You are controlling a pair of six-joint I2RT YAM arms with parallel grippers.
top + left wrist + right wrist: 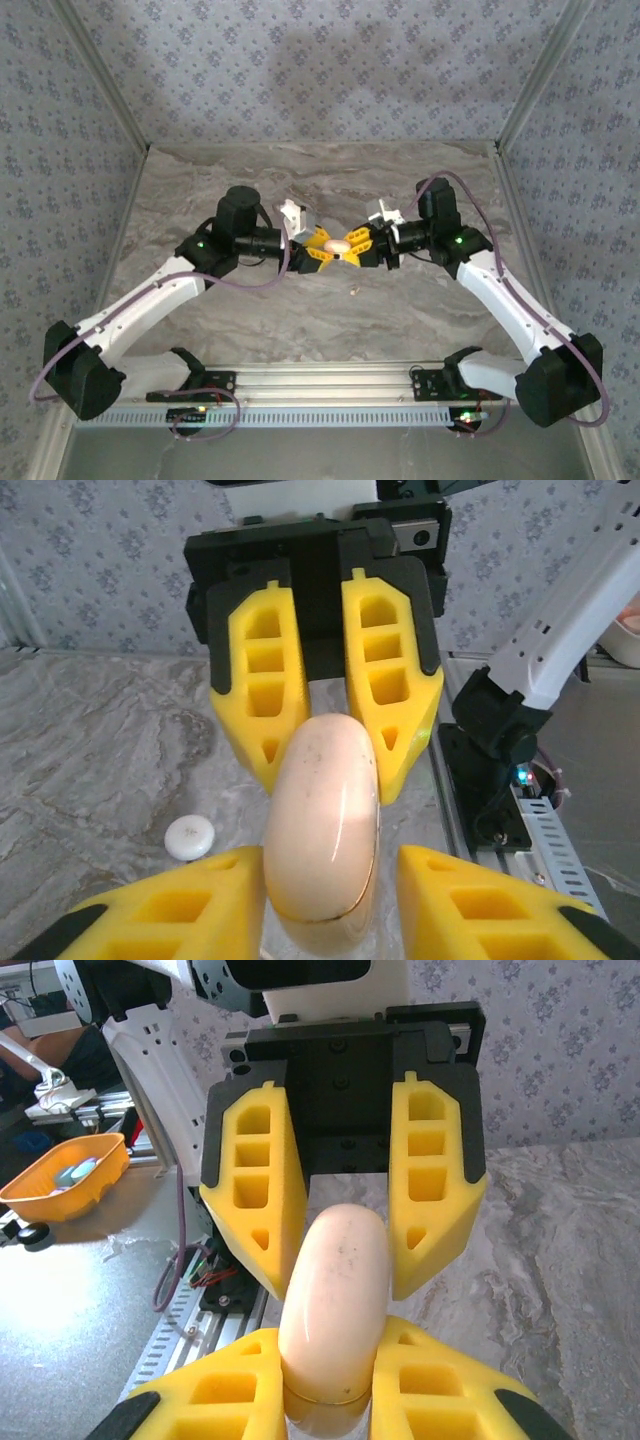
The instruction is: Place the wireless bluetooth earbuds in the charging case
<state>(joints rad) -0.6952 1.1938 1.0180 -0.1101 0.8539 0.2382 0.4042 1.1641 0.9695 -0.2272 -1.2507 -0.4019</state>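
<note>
Left gripper (331,875) sits narrow around the charging case (325,810), folks: one yellow finger (235,865) is right up against the peach shell and a thin sliver of daylight shows at the other, so that's no full squeeze on this side. Right gripper (330,1385), facing it tip to tip, is the one with the grip. Both its fingers press flat on the case's sides, clamped, with no gap to be seen.

So the case hangs between the two, turned on edge, over the middle of the marble table (300,180). Left arm reaches in from the left and right arm from the right, with both wrists about level. The shell looks smooth and rounded, with a fine seam line low down by the left gripper's fingers; whether the lid is open I cannot tell.

Down on the marble, just beside the left gripper, lies a small white round disc (189,836). From above, a tiny pale speck (353,291) sits on the table just near of the two grippers, too small to name.
</note>
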